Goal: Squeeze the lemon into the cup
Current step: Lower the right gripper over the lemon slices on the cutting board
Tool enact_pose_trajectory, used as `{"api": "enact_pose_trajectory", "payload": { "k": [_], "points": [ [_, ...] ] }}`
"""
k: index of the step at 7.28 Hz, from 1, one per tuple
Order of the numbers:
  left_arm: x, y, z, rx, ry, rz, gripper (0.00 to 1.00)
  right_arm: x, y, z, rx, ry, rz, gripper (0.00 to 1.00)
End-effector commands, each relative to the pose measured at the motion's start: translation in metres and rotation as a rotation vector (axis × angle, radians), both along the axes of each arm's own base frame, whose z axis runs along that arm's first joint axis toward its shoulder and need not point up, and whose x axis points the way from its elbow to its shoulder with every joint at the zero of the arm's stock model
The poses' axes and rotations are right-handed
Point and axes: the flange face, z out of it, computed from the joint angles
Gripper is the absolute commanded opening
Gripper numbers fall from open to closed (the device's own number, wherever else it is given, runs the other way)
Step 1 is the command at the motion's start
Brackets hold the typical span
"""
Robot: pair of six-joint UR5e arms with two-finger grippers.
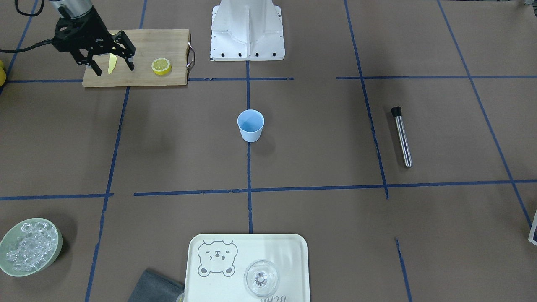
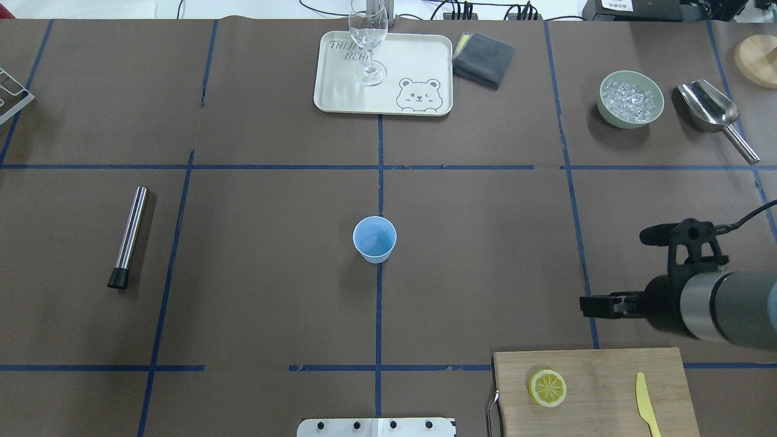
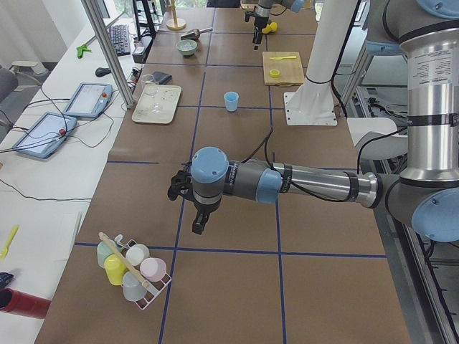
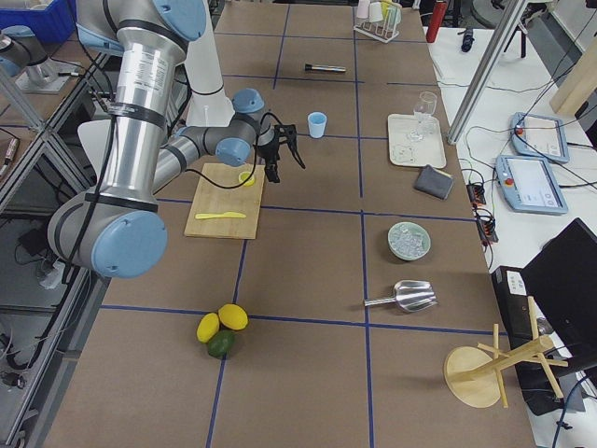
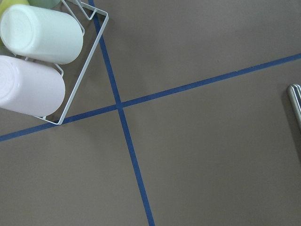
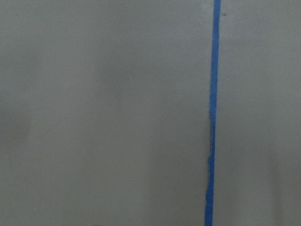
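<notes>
One lemon slice (image 1: 161, 66) lies on the wooden cutting board (image 1: 168, 42), also seen in the overhead view (image 2: 547, 388). The light blue cup (image 1: 251, 125) stands upright at the table's middle (image 2: 375, 239), empty inside. My right gripper (image 1: 115, 70) is open and empty. It hovers near the board, off to one side of the slice and apart from it; from overhead (image 2: 598, 305) it sits beyond the board's far edge. My left gripper (image 3: 197, 218) shows only in the exterior left view, far from the cup; it is open.
A yellow knife (image 2: 646, 413) lies on the board. A steel muddler (image 2: 128, 233) lies on the left half. A tray (image 2: 340, 97) with a stemmed glass (image 2: 368, 42), a grey cloth (image 2: 484, 57), an ice bowl (image 2: 630, 99) and a scoop (image 2: 710, 109) line the far side. A cup rack (image 5: 37, 56) sits under the left wrist.
</notes>
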Motion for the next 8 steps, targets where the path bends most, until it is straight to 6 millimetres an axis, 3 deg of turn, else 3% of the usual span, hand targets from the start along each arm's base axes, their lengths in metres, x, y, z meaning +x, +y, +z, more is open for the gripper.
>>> {"api": "enact_pose_trajectory", "payload": {
  "k": [1,2,3,4,7,8],
  "points": [
    [0.0,0.0,0.0,0.004,0.0,-0.001,1.0,-0.056,0.063,-0.003,0.023,0.028,0.019,1.0],
    [0.0,0.0,0.0,0.003,0.0,-0.002,1.0,-0.081,0.066,-0.021,0.034,0.04,0.018,1.0],
    [0.0,0.0,-0.001,0.005,0.0,-0.002,1.0,-0.1,0.07,-0.026,0.032,0.076,0.008,1.0],
    [0.0,0.0,-0.001,0.006,0.0,-0.002,1.0,-0.115,0.07,-0.006,0.029,0.113,0.004,1.0],
    [0.0,-0.002,-0.003,0.028,-0.001,-0.004,1.0,-0.116,0.074,-0.002,0.024,0.093,-0.01,0.98],
    [0.0,-0.002,-0.004,0.029,-0.001,-0.005,1.0,-0.117,0.076,-0.001,0.023,0.095,-0.018,0.93]
  ]
}}
